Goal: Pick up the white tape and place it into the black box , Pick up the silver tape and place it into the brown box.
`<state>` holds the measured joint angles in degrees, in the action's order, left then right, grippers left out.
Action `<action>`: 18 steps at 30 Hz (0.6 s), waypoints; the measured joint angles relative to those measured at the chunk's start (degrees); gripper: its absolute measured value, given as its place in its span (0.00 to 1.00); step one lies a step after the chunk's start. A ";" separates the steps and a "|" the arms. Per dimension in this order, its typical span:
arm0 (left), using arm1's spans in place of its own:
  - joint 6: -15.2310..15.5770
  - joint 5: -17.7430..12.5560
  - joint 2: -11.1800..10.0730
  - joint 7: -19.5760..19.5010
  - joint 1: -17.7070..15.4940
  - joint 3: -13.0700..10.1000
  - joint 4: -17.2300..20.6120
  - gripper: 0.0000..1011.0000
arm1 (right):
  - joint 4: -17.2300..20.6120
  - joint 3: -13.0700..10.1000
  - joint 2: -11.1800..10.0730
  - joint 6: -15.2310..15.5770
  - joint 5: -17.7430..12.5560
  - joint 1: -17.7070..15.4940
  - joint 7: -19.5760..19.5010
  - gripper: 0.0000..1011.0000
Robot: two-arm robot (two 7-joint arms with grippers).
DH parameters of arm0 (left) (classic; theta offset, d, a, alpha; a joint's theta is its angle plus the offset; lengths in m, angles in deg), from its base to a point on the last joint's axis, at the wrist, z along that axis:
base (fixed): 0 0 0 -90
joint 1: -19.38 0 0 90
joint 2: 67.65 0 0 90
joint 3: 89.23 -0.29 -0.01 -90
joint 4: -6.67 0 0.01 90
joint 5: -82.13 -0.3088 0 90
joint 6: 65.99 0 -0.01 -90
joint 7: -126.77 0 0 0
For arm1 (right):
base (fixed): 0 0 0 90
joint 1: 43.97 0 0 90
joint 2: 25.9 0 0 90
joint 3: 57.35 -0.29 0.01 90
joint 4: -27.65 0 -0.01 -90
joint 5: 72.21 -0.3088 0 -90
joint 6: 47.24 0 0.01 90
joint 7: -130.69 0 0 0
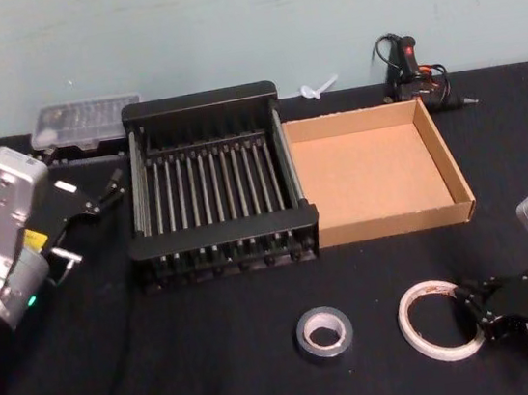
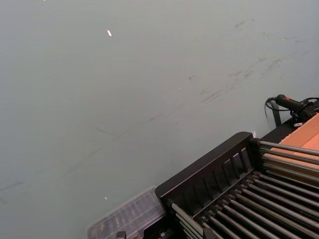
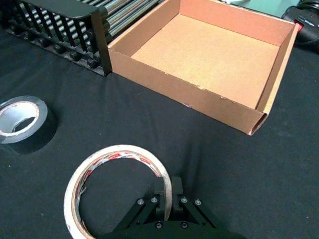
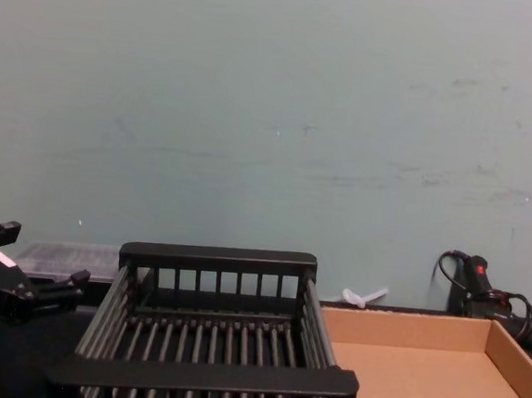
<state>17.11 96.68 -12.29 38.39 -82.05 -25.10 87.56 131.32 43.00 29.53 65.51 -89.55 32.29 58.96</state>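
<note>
The white tape (image 1: 436,320) lies flat on the black cloth at the front right. My right gripper (image 1: 475,312) is shut on its right edge; the right wrist view has the white tape (image 3: 115,185) pinched at its band between the two fingers (image 3: 160,193). The silver tape (image 1: 324,333) lies to its left, also seen as the silver tape (image 3: 22,124). Behind them stand the black box (image 1: 220,234) and, touching its right side, the brown box (image 1: 399,222), both with nothing in them. My left gripper (image 1: 110,190) hangs open just left of the black box, and shows as the left gripper (image 4: 45,254).
A clear plastic case (image 1: 77,125) sits behind the black box at the back left. A black and red tool with cables (image 1: 413,69) and a small white plastic piece (image 1: 320,88) lie along the back wall. Bare cloth stretches across the front left.
</note>
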 joint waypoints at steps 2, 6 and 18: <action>0.00 0.00 0.00 0.00 0.00 0.00 0.00 0.99 | 0.00 0.00 0.00 0.00 0.00 0.00 0.00 0.09; 0.00 0.00 0.00 0.00 0.00 0.00 0.00 0.99 | 0.00 0.00 0.00 0.00 0.00 0.00 0.00 0.09; 0.00 0.00 0.00 0.00 0.00 0.00 0.00 0.99 | 0.00 -0.15 0.07 -0.19 -0.15 -0.12 0.19 0.09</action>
<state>17.11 96.67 -12.29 38.39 -82.04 -25.09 87.56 131.32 42.86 29.61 65.32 -89.70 32.17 59.15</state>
